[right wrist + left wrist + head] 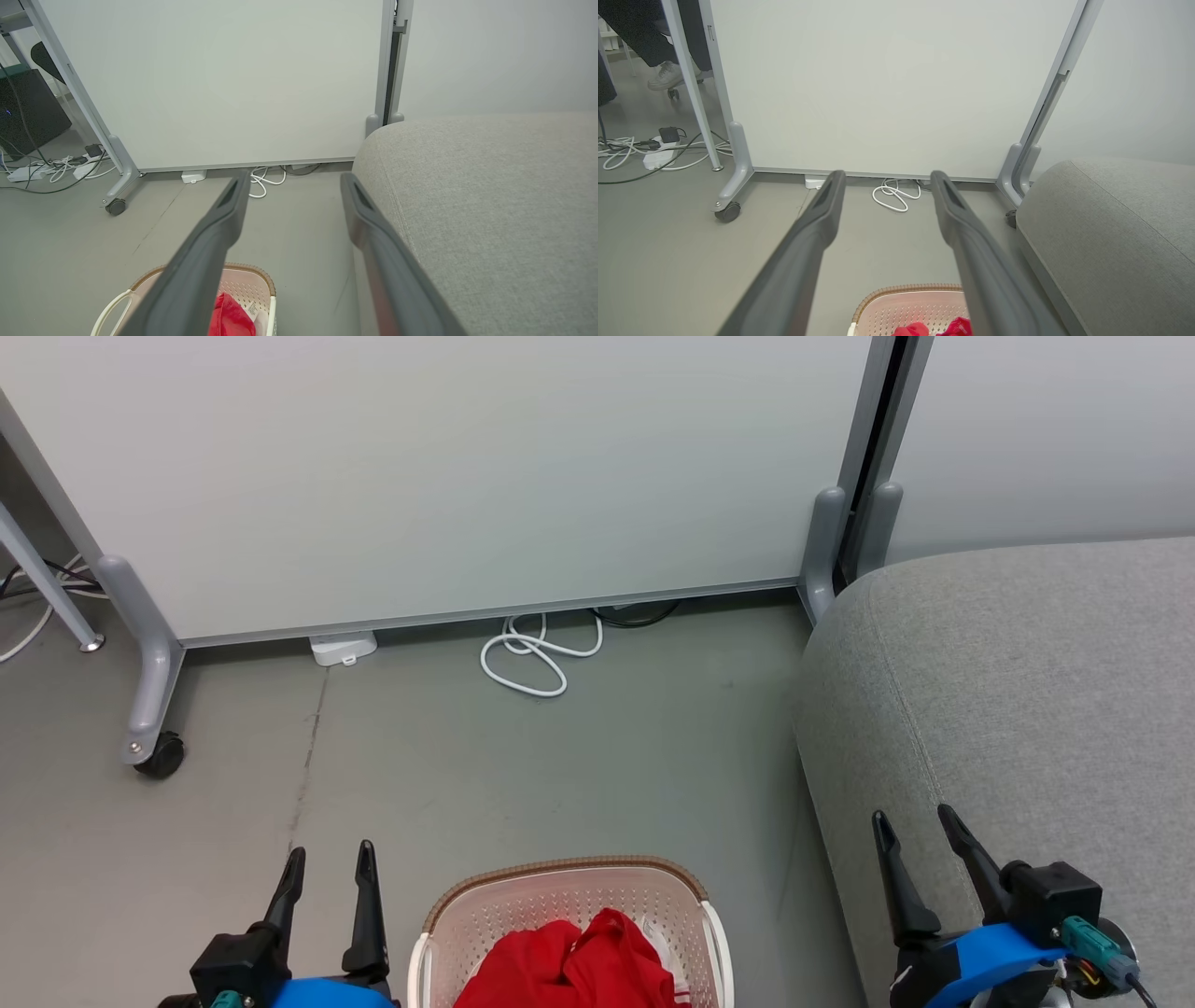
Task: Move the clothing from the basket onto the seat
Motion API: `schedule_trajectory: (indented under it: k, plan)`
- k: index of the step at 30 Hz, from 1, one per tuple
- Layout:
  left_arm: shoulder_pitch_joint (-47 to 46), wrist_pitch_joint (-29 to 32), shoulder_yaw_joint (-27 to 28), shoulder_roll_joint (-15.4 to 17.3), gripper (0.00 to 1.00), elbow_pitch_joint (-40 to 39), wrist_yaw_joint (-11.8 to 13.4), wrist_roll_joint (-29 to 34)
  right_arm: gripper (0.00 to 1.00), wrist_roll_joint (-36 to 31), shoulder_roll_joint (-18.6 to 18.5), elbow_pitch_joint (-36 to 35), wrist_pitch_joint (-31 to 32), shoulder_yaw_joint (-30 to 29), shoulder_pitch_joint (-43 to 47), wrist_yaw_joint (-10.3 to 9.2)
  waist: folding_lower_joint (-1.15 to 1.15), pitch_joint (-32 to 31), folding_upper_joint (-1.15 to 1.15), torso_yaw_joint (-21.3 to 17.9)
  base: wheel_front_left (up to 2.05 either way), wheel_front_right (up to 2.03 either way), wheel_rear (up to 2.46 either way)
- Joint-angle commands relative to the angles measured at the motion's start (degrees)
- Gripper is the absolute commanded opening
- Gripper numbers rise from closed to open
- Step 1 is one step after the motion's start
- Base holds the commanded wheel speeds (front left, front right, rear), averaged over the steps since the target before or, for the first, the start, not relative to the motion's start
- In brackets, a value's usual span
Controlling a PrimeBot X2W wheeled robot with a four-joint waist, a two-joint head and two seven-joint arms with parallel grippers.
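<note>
Perforated plastic basket (pixel 569 905), crumpled red clothing (pixel 569 966); woven seat (pixel 1018 691)

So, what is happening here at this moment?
A two-armed robot faces a pale pink basket that stands on the floor, with red clothing piled inside it. A large grey seat is to the robot's right. The left gripper is to the left of the basket and the right gripper is by the seat. Both are open and hold nothing. No garment has been picked up yet.
</note>
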Motion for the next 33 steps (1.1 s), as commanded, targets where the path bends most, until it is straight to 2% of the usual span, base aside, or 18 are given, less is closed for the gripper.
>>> schedule_trajectory:
  k: [1, 6, 13, 22, 33]
  plan:
    - [-0.1, -0.3, 0.0, 0.1, 1.00, 0.0, 0.3, 0.1, 1.00, 0.2, -0.3, 0.2, -0.4, 0.1, -0.6, 0.11, 0.00, 0.1, 0.00, 0.0, 0.00, 0.00, 0.00]
    - [-0.3, -0.3, 0.1, 0.1, 1.00, 0.8, 0.1, -0.1, 1.00, 0.3, -0.3, -0.3, -0.5, 0.8, -1.7, 0.11, 0.00, 1.8, 0.00, -1.4, 0.00, 0.00, 0.00]
    - [-3.2, -0.2, -0.8, -0.1, 1.00, 6.3, -0.4, -1.3, 1.00, -0.1, -0.3, -2.1, -0.7, 3.8, -4.7, 0.07, 0.00, 8.1, 0.00, -5.7, 0.00, 0.00, 0.00]
    - [-13.8, 2.0, -4.4, 1.4, 1.00, 20.7, -2.3, -1.7, 1.00, -0.6, -0.3, -5.0, -0.6, 7.4, -9.1, 0.07, 0.00, 19.0, 0.00, -9.9, 0.00, 0.00, 0.00]
    - [-28.0, 3.2, -4.1, 4.3, 1.00, 38.0, -2.4, -2.9, 1.00, 0.3, -0.3, -7.8, -1.9, 11.5, -14.4, 0.06, 0.00, 32.2, 0.00, -14.3, 0.00, 0.00, 0.00]
